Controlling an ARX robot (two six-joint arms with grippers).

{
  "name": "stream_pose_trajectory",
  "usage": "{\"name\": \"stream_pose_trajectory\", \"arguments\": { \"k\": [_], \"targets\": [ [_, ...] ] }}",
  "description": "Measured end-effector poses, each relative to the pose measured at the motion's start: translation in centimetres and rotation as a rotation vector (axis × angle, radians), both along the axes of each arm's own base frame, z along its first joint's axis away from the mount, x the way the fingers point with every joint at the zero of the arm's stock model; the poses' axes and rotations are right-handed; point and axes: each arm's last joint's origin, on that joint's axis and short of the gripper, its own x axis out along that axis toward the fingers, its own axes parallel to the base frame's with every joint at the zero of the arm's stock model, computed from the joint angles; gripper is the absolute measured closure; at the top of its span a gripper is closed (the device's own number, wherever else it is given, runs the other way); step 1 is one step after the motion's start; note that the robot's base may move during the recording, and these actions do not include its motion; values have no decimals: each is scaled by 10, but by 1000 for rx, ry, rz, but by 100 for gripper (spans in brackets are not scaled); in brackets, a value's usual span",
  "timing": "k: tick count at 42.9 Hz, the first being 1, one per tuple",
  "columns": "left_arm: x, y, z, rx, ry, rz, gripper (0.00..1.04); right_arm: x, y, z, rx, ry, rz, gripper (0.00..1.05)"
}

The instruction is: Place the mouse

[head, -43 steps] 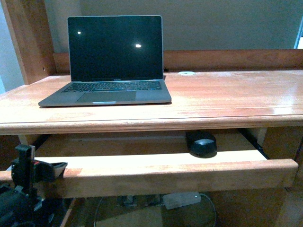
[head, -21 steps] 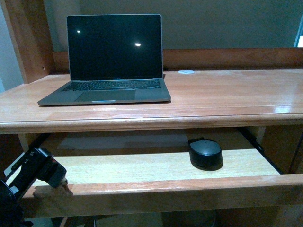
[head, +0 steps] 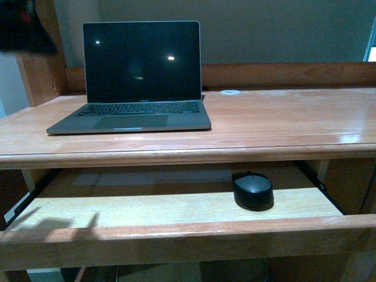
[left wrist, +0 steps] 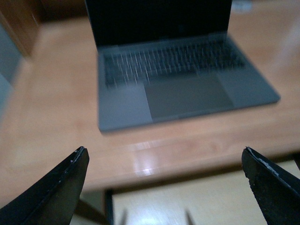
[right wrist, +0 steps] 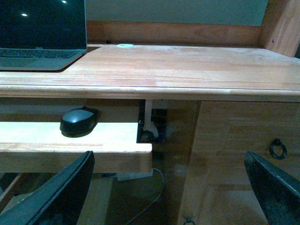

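Left wrist: jaws apart, toward laptop

Left jaws, right jaws spread wide.

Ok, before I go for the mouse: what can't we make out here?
- Left end effector: left wrist view is blurred and shows only its tips, cut off by the bottom edge.
- Right end effector: right wrist view, likewise cut off; absent from the front view.
- Mouse: back edge in shadow under the desktop.
- Tray: rear hidden by the desktop.
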Motion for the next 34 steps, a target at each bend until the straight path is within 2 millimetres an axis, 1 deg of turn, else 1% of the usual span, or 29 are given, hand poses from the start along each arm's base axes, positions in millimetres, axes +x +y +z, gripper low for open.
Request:
{"name": "stream_pose_trajectory", "arguments": {
  "k": [1,2,3,5,8,10,12,13,15,16,18,19,20,23,26,28,34],
  "targets": [
    [-6,2,6,4,-126,37,11,0,0,0,0,0,0,7],
    [-10,4,6,3,-191,61,14,0,0,0,0,0,0,7],
    [-17,7,2,-7,-257,93,20,0,0,0,0,0,0,7],
    [-25,12,-8,-37,-319,116,27,0,0,0,0,0,0,7],
    [-33,17,-26,-58,-355,136,37,0,0,0,0,0,0,7],
    [-39,23,-51,-68,-352,155,48,0,0,0,0,0,0,7],
    [-50,25,-71,-73,-341,155,59,0,0,0,0,0,0,7],
    [-56,26,-78,-77,-344,151,64,0,0,0,0,0,0,7],
    [-68,28,-83,-85,-368,136,75,0,0,0,0,0,0,7],
    [-75,29,-85,-88,-392,137,83,0,0,0,0,0,0,7],
    [-84,33,-89,-91,-408,144,94,0,0,0,0,0,0,7],
    [-87,34,-92,-92,-406,148,97,0,0,0,0,0,0,7],
    [-90,35,-98,-93,-397,153,103,0,0,0,0,0,0,7],
    [-98,37,-112,-94,-364,152,103,0,0,0,0,0,0,7],
    [-106,44,-122,-98,-349,136,103,0,0,0,0,0,0,7],
    [-114,49,-126,-95,-365,162,103,0,0,0,0,0,0,7],
    [-132,47,-139,-98,-368,148,103,0,0,0,0,0,0,7]
  ]
}}
